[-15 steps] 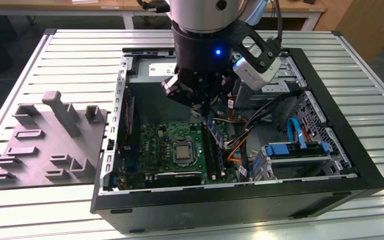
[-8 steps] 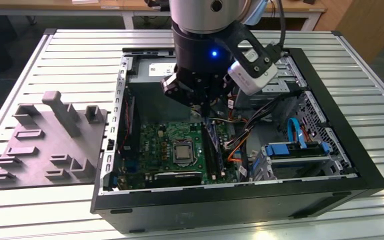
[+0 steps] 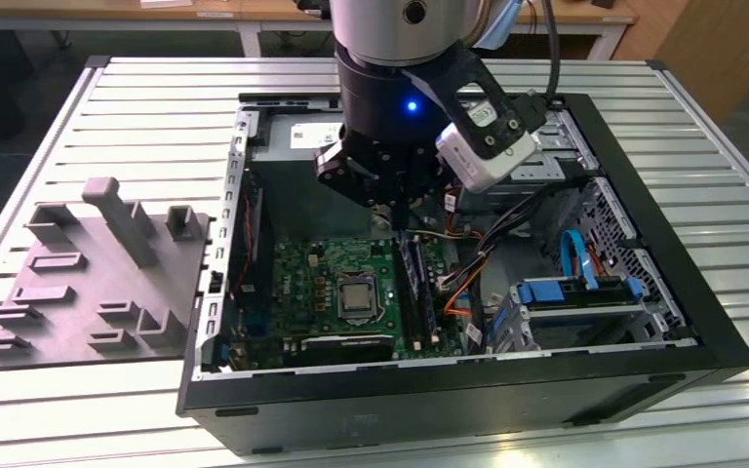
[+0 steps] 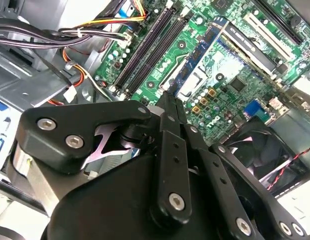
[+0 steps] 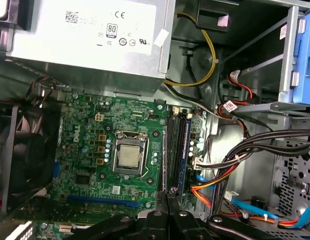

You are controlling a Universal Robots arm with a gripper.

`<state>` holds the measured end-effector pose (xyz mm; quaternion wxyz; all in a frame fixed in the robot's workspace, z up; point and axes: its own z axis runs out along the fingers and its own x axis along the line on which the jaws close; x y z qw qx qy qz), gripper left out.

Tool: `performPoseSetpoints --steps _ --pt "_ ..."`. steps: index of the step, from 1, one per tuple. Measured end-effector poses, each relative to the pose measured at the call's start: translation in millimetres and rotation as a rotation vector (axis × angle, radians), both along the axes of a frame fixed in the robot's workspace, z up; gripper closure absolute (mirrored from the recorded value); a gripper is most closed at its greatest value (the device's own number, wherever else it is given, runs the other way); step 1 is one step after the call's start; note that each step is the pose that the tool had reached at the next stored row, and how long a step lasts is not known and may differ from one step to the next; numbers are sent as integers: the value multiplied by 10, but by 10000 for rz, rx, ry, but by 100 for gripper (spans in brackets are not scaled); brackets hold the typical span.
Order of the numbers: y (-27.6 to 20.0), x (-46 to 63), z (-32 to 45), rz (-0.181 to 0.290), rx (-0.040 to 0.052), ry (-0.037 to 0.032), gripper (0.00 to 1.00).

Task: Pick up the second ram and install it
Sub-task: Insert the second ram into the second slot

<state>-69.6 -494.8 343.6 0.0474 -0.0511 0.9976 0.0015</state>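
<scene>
My gripper (image 3: 397,216) hangs inside the open computer case, over the green motherboard (image 3: 335,283). In the second wrist view its black fingertips (image 4: 167,97) are shut on one end of the second ram (image 4: 200,55), a thin dark-blue stick with small white labels. The stick reaches out over the board beside the long black memory slots (image 4: 145,50). In the first wrist view the gripper (image 5: 170,194) sits at the near end of those slots (image 5: 172,150), and a thin blue edge (image 5: 184,155) runs along them. I cannot tell whether the stick touches a slot.
The grey power supply (image 5: 90,30) lies past the board. A black fan (image 5: 25,150) is on one side. Bundled cables (image 5: 235,165) and blue drive brackets (image 3: 583,288) crowd the other. The CPU socket (image 5: 129,157) is beside the slots. A grey fixture (image 3: 89,273) stands outside the case.
</scene>
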Motion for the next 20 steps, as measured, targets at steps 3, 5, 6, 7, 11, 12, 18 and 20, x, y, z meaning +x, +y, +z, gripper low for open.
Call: performPoseSetpoints --steps 3,5,6,7,11,12,18,20 --pt "0 0 -1 -4 0 16 89" --pt "1 5 -2 -3 1 250 89" --pt "0 9 -3 -2 0 400 89" --pt "0 12 -4 -2 1 519 89" --pt "0 13 -4 -3 -1 635 89" --pt "0 14 -4 -2 0 639 89" --pt "0 19 -11 -367 19 639 89" --pt "0 23 -17 -417 85 641 89"
